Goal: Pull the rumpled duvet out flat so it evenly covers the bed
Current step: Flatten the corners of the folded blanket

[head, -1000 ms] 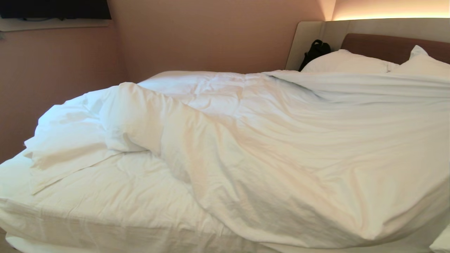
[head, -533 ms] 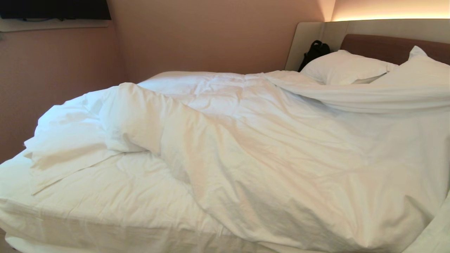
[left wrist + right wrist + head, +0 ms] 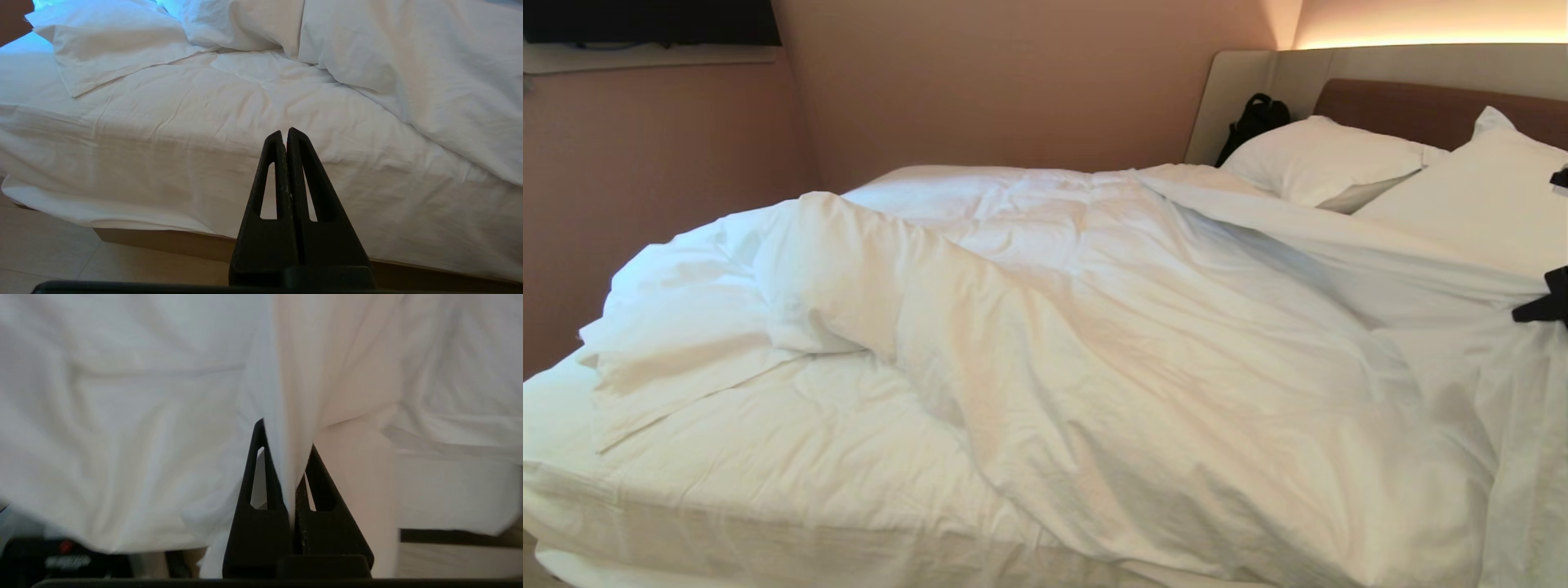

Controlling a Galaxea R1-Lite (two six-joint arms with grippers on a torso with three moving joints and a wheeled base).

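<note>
The duvet [image 3: 1143,327] lies rumpled across the bed [image 3: 768,457], bunched in a thick fold toward the far left and draped over the near right side. Bare mattress sheet shows at the near left. My right gripper [image 3: 1539,310] is at the right edge of the head view, level with the near pillow. In the right wrist view my right gripper [image 3: 286,437] is shut on a hanging fold of the duvet [image 3: 294,375]. My left gripper [image 3: 284,132] is shut and empty, held still beside the bed's near side.
Two white pillows [image 3: 1323,159] [image 3: 1478,196] lean against the headboard [image 3: 1421,106]. A black bag [image 3: 1254,118] stands in the far corner by the headboard. A pink wall runs close along the bed's far side. Tiled floor [image 3: 49,253] and the brown plinth [image 3: 163,241] lie below the mattress.
The duvet's head-end edge, stretched high across the pillows, has come down and toward the near right. Both pillows are uncovered now. My right gripper has entered the head view at the right edge.
</note>
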